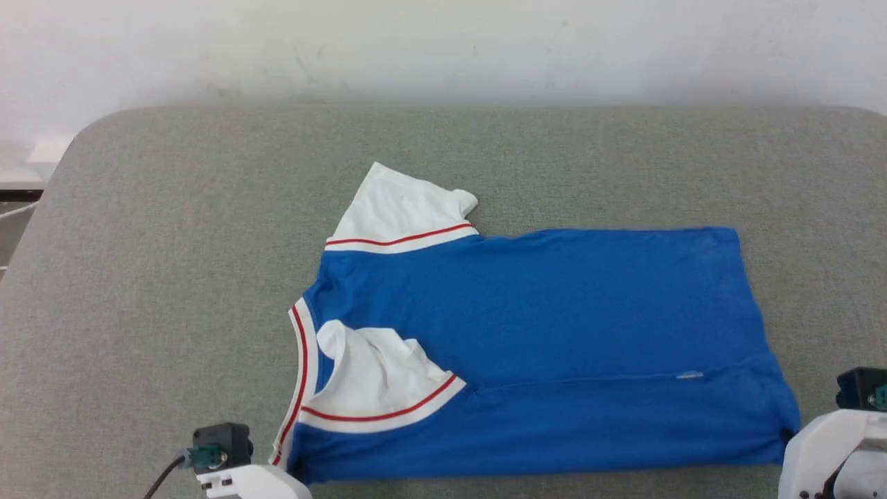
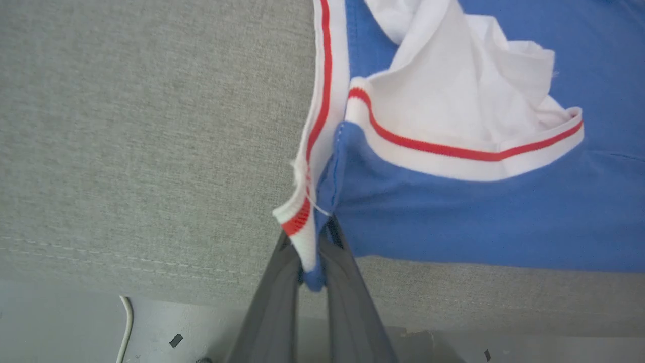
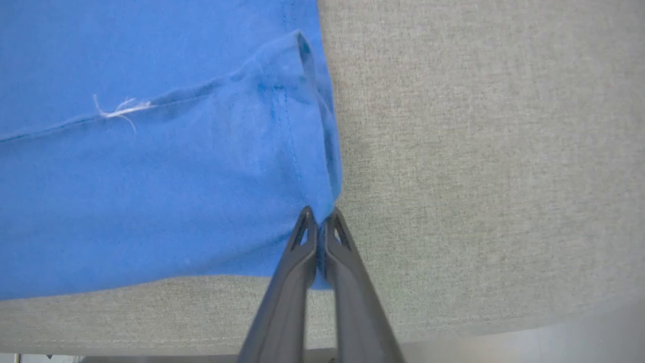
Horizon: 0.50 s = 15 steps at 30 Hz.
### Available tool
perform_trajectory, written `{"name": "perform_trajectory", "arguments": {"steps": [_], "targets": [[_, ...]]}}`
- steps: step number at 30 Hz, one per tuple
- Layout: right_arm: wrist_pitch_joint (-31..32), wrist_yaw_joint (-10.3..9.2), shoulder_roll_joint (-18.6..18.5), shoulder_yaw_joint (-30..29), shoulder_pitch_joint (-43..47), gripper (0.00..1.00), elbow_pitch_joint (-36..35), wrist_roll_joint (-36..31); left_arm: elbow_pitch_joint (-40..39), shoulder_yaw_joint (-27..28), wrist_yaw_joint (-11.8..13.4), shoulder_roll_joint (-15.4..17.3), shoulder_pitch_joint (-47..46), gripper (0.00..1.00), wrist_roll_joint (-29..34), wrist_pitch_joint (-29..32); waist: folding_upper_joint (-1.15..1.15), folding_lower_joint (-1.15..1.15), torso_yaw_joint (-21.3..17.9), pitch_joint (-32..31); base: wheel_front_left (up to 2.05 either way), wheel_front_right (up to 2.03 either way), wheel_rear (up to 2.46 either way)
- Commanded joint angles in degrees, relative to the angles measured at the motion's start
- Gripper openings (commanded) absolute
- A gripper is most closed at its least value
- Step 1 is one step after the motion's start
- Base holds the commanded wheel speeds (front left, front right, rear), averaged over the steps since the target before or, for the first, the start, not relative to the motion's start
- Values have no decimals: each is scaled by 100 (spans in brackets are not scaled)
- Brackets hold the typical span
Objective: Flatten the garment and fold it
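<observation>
The garment (image 1: 540,312) lies on the grey table with its collar to the left and its hem to the right, blue back side up. Its far white sleeve (image 1: 405,208) sticks out. The near sleeve (image 1: 374,381) is folded onto the body, and the near strip is folded over along a crease. My left gripper (image 2: 310,237) is shut on the near collar corner of the garment (image 2: 478,222), with striped trim pinched between its fingers. My right gripper (image 3: 320,214) is shut on the near hem corner of the garment (image 3: 151,176).
The grey fabric table (image 1: 173,242) has bare room to the left, to the right and behind the shirt. Its near edge (image 2: 101,282) lies just under both wrists. A white cable (image 2: 126,322) hangs below that edge on the left. A pale wall stands behind.
</observation>
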Motion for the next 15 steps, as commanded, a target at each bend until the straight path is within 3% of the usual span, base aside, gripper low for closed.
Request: {"name": "perform_trajectory", "arguments": {"steps": [1,4,5,6,7,15], "targets": [[31,-13,4,-64,111,0,22,44,135,-27,-63,-13,73,0,-29,-3,-1,1,-1,-15,0,0,0],[49,-13,60,-69,197,0,146,51,368,-56,-176,-101,65,0,-84,-69,-1,1,-15,-32,0,0,0],[28,-13,70,-79,200,2,195,56,445,-71,-197,-105,49,48,-52,-117,-1,1,-22,-43,0,0,0],[-47,-13,68,-77,192,95,207,36,511,-73,-221,-108,25,100,-16,-194,-1,1,-31,-56,0,0,0],[-137,-13,73,-94,171,100,211,18,544,-41,-253,-121,-15,100,27,-342,-1,1,-41,-69,0,0,0],[-1339,-13,-46,216,-22,100,-360,114,228,283,-628,-36,-305,100,384,-1649,-1,1,-167,-221,0,0,0]]}}
